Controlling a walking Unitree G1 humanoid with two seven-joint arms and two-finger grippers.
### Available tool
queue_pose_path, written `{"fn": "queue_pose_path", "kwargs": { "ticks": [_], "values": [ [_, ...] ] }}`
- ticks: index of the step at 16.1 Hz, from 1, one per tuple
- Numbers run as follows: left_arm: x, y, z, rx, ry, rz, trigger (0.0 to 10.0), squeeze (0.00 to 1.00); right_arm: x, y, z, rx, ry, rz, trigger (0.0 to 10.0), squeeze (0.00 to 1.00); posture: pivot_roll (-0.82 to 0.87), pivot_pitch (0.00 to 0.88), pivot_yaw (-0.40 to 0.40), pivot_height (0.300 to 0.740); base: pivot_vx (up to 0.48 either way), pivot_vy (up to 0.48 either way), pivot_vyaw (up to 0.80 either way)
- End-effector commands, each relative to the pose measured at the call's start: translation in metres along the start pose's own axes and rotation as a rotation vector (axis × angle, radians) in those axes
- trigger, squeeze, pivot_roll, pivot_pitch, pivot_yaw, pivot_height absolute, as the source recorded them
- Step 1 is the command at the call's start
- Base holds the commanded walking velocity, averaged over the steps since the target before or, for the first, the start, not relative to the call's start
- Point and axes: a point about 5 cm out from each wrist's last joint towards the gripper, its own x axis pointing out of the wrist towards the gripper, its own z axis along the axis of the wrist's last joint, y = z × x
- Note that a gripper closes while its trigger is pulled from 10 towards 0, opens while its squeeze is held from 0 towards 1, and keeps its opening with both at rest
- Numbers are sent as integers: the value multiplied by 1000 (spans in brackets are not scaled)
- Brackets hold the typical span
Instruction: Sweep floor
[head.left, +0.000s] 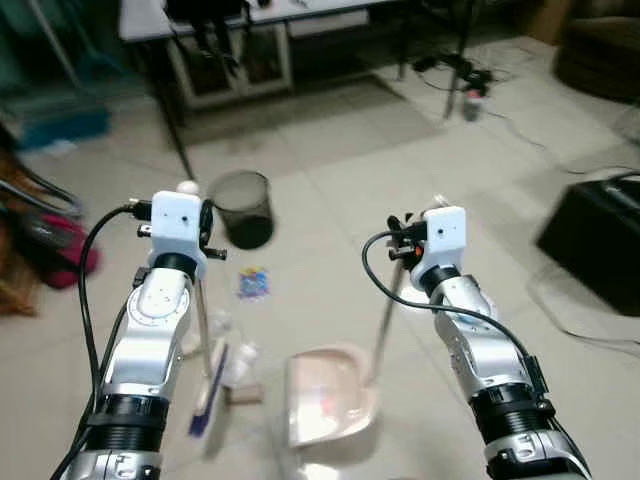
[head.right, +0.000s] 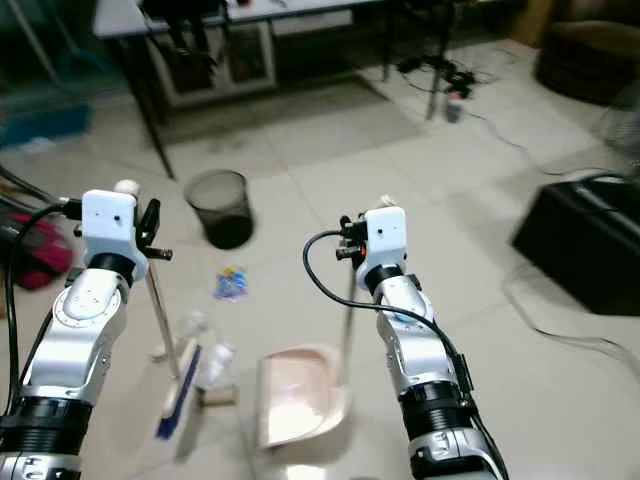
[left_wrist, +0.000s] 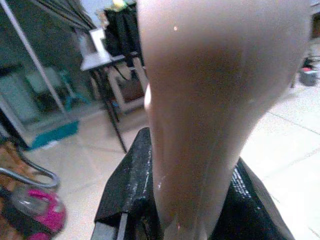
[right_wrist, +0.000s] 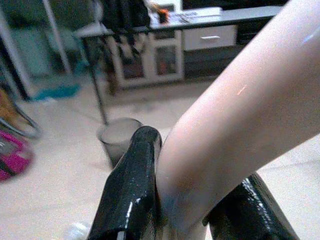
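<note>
My left gripper (head.left: 206, 232) is shut on the pale broom handle (head.left: 200, 312), just below its white knob. The broom head (head.left: 210, 396), with blue bristles, hangs just above the tiles beside a clear plastic bottle (head.left: 238, 362). In the left wrist view the handle (left_wrist: 210, 100) passes between the black fingers (left_wrist: 131, 192). My right gripper (head.left: 402, 243) is shut on the dustpan's upright handle (head.left: 384, 322). The pink dustpan (head.left: 330, 398) is held just above the floor between my arms. A colourful wrapper (head.left: 252, 283) lies ahead of the pan. The black mesh waste bin (head.left: 243, 207) stands beyond it.
A black box (head.left: 598, 242) with cables sits on the floor at the right. At the back stands a desk (head.left: 215, 20) with thin black legs, and a small bottle (head.left: 472, 103) with cables is near it. A pink object (head.left: 62, 250) lies at the left.
</note>
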Motion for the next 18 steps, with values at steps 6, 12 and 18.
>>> {"fn": "queue_pose_path", "kwargs": {
  "ticks": [6, 12, 18],
  "values": [
    [1, 4, 12, 30, -60, -4, 10000, 0, 4, 5, 7, -21, -43, 25, 10000, 0, -39, 0, 77, 740, 376, 0, 800],
    [2, 0, 10, 22, -56, -19, 10000, 0, 2, -16, 11, -18, -76, -110, 10000, 0, -46, 0, 82, 740, 356, 0, 79],
    [1, 3, -5, 23, -24, -31, 10000, 0, 4, -22, 13, -46, -83, -137, 10000, 0, -43, 0, 77, 740, 345, 0, -341]
  ]
}}
